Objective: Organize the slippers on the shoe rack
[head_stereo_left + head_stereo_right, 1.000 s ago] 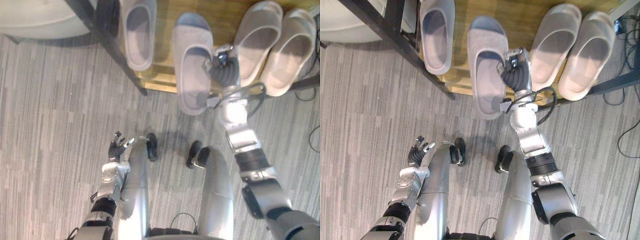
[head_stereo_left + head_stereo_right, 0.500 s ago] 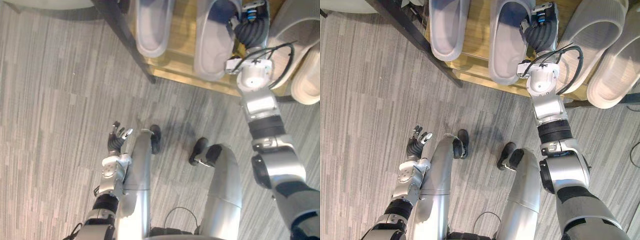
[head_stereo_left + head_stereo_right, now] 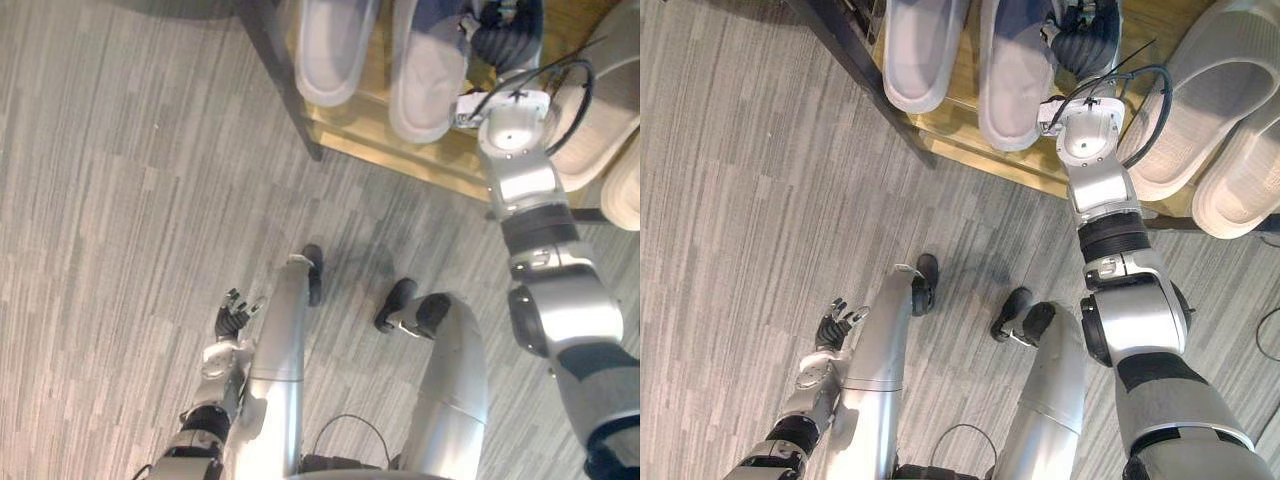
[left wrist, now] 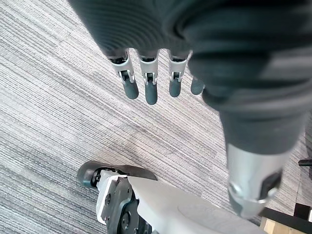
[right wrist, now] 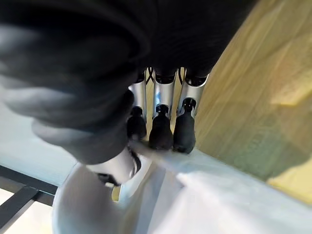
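Left eye: right hand point(image 3: 497, 28) is up at the shoe rack point(image 3: 385, 142), on the side of the grey slipper point(image 3: 430, 75). The slipper is over the wooden shelf, heel close to the front edge, just beside its mate point(image 3: 335, 55) by the black post point(image 3: 287, 85); can't tell if it's fully down. Right eye: beige pair point(image 3: 1212, 110) sits toward the shelf's right end, near the right forearm. Left hand point(image 3: 835, 325) hangs low over the floor point(image 3: 740, 200). Left wrist: fingers point(image 4: 151, 92) straight, spread, holding nothing. Right wrist: fingertips point(image 5: 161, 134) and thumb opening at the slipper's rim. Risks, my read: releasing this near the front edge could let the heel tip off. A snagged finger on retract would drag it crooked, and a wide swing could nudge the beige pair.
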Motion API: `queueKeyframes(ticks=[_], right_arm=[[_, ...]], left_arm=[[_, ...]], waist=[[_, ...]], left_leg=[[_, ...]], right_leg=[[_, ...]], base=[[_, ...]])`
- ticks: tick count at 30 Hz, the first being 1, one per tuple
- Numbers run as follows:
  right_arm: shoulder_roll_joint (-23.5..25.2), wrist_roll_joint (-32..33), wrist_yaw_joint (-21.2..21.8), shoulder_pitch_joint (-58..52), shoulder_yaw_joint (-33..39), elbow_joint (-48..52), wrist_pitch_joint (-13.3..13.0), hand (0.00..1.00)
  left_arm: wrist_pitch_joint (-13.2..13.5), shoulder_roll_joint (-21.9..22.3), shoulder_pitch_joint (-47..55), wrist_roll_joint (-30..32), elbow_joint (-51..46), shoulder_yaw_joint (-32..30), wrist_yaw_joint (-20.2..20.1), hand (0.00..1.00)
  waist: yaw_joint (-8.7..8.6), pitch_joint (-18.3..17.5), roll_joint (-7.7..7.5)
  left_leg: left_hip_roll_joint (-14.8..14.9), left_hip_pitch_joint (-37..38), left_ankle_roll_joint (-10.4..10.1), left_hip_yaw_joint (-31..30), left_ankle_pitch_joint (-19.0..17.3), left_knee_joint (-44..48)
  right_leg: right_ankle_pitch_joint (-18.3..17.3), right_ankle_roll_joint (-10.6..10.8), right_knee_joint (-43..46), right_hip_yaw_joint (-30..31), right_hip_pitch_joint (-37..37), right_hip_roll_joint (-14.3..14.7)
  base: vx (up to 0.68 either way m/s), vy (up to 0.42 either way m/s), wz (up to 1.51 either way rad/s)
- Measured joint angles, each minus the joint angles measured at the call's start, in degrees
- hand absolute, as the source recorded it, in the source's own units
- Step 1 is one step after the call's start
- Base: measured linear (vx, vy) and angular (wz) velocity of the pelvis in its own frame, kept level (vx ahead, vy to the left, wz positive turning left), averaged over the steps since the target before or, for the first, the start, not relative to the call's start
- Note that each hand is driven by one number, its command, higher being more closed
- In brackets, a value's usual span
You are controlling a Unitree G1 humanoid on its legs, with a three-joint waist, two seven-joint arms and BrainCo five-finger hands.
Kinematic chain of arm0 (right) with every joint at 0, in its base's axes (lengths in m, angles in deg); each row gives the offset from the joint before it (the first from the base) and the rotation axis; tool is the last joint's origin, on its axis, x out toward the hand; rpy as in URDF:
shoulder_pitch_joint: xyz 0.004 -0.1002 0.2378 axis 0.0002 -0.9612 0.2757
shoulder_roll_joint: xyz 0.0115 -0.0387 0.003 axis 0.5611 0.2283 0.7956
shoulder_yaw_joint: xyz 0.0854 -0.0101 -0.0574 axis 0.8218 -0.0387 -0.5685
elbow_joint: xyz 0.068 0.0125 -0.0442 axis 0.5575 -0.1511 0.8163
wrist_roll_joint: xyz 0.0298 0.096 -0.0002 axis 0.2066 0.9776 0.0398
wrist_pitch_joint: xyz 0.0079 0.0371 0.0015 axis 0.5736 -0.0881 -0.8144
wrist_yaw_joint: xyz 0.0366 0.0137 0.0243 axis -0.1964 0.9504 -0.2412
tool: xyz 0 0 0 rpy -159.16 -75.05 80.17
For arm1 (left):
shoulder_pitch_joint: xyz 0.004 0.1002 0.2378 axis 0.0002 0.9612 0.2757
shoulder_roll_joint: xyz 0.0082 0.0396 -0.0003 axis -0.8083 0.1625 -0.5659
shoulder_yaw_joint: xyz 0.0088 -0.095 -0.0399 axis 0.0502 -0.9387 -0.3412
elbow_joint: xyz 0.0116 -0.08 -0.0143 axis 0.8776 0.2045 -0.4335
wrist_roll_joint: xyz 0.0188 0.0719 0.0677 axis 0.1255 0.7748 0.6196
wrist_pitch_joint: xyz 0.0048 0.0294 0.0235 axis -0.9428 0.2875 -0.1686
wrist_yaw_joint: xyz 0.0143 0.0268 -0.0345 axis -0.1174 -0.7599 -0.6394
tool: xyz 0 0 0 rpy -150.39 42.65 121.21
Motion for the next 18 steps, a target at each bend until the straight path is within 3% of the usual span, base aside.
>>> queueKeyframes(ticks=[5,10,12,14,18], right_arm=[[0.0,0.5,-1.3,-0.1,0.2,1.0,0.0,0.00],[1.4,-0.2,-1.7,-2.4,0.4,8.2,-0.6,0.00],[2.6,-0.2,-1.8,-4.7,2.4,10.9,-0.6,0.00],[3.2,-0.3,-1.9,-8.7,3.7,14.2,-0.6,0.00],[3.8,-0.3,-2.0,-12.7,6.6,18.5,-0.6,0.00]], left_arm=[[-0.1,-0.2,-0.2,0.0,0.6,-0.1,0.0,0.00],[-0.8,-0.5,-0.6,0.0,2.5,-1.0,0.0,0.00],[-0.8,-0.8,-0.5,0.0,3.1,-1.4,0.0,0.00],[-0.8,-1.1,0.4,0.0,3.4,-3.0,0.0,0.00],[-0.8,-1.4,0.6,0.0,3.9,-3.2,-0.1,0.00]], waist=[[-0.08,-0.3,-0.48],[-0.87,-0.6,-1.04],[-1.14,-0.9,-1.66],[-1.39,-2.3,-3.27],[-1.77,-2.7,-3.56]], left_leg=[[0.0,0.2,-0.2,0.1,0.5,-0.8],[0.0,1.4,-0.5,0.2,1.4,-2.7],[0.0,2.4,-0.6,0.2,1.5,-3.5],[0.5,3.3,-0.9,0.3,1.7,-5.0],[0.6,5.2,-0.9,0.5,1.7,-6.0]], right_leg=[[0.1,-0.2,-0.4,-0.1,0.0,0.0],[0.5,-0.7,-1.9,-0.5,1.0,0.2],[0.5,-0.7,-2.6,-0.7,1.8,0.3],[1.0,-1.0,-4.2,-0.7,2.5,1.0],[1.0,-1.0,-5.5,-1.0,4.4,1.2]], base=[[0.04,-0.009,0.01],[0.05,-0.011,0.01],[0.05,-0.014,-0.01],[0.08,-0.012,-0.09],[0.06,0.009,-0.03]])
